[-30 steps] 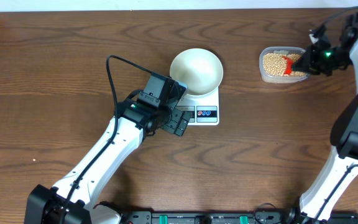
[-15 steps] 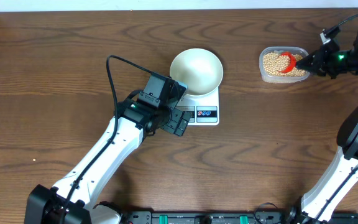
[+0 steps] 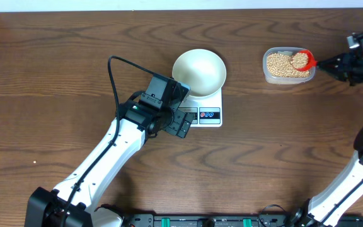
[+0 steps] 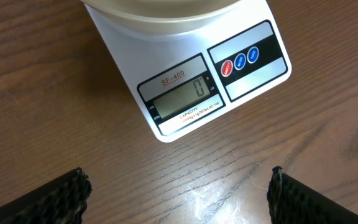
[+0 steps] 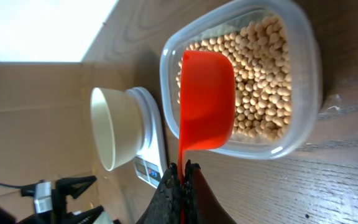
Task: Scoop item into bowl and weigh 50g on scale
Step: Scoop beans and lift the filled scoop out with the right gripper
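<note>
R end effector [image 5: 182, 168] clamps scoop [image 5: 207, 99] — just above beans [image 5: 266, 68].

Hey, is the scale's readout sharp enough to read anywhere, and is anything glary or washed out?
Left wrist view: the readout on the scale is crisp, showing 0; a sheen lies on the table. Right wrist view: the upper-left corner is blown out white, while the red scoop and beans are sharp. Overhead view: evenly lit, readout too small to read.

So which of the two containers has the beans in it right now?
The clear plastic tub at the far right, under the red scoop, holds the beans. The white bowl on the scale looks empty, and the scale reads zero.
</note>
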You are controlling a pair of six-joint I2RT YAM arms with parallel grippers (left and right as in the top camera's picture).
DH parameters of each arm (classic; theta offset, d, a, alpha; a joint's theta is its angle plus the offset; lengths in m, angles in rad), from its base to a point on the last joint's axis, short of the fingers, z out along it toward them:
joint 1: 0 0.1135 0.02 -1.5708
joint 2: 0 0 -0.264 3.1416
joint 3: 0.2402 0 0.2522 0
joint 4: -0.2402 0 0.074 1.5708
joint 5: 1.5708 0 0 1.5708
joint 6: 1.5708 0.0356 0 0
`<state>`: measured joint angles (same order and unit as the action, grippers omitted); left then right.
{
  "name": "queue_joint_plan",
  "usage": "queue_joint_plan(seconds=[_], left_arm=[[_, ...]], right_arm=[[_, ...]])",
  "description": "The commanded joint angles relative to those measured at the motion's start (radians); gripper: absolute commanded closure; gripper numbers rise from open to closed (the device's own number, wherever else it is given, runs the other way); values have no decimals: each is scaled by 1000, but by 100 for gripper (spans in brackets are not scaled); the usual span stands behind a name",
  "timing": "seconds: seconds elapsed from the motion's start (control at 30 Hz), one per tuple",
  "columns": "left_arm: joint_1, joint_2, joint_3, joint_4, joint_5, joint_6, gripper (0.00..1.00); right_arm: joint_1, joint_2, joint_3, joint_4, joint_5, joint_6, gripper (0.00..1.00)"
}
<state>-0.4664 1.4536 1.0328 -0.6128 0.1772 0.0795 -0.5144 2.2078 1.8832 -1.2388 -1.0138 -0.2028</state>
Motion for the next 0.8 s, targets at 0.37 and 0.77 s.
queue_joint_plan(seconds=[0.37, 0.77], left_arm=[[2, 11, -2, 0, -10, 6, 7], [2, 11, -2, 0, -10, 6, 7]], right_arm=[[-19, 3, -63, -31, -340, -166, 99], [182, 3, -63, -9, -362, -164, 99]])
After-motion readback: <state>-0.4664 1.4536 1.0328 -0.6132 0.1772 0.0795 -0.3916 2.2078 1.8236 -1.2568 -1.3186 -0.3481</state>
